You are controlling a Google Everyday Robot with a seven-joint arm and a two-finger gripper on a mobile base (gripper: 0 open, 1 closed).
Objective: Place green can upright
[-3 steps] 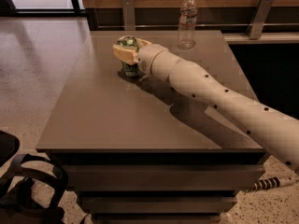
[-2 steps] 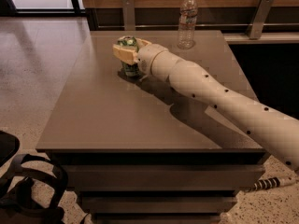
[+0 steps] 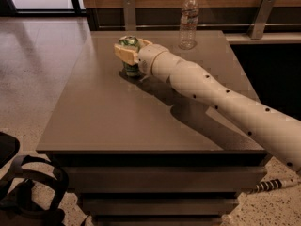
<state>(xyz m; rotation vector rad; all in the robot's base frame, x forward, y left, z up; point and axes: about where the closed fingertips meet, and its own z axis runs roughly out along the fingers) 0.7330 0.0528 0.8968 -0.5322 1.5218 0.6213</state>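
The green can (image 3: 131,70) stands in the upper left-centre of the frame, on the far left part of the grey table (image 3: 141,126), with its silver top showing above the tool and its dark green body showing below it. The gripper (image 3: 126,52) sits around the can's upper half, its beige fingers (image 3: 120,53) opening on either side, so it is releasing the can rather than pinching it. The white arm (image 3: 211,95) runs back from there to the lower right of the frame. The can looks upright, and its base appears to be at or touching the tabletop, though the shadow there hides the exact contact. The step in hand seems to be the set-down and release. To do it well, the base should be flat on the surface before the grip fully loosens, because a can let go while slightly tilted or raised may rock and fall. The fingers should part evenly and only enough to clear the sides, so that neither one drags the can sideways. After that the tool is best pulled back along the arm's line, not lifted straight up, to avoid clipping the rim. The clear bottle (image 3: 188,20) stands well apart at the upper middle of the frame and should not get in the way.
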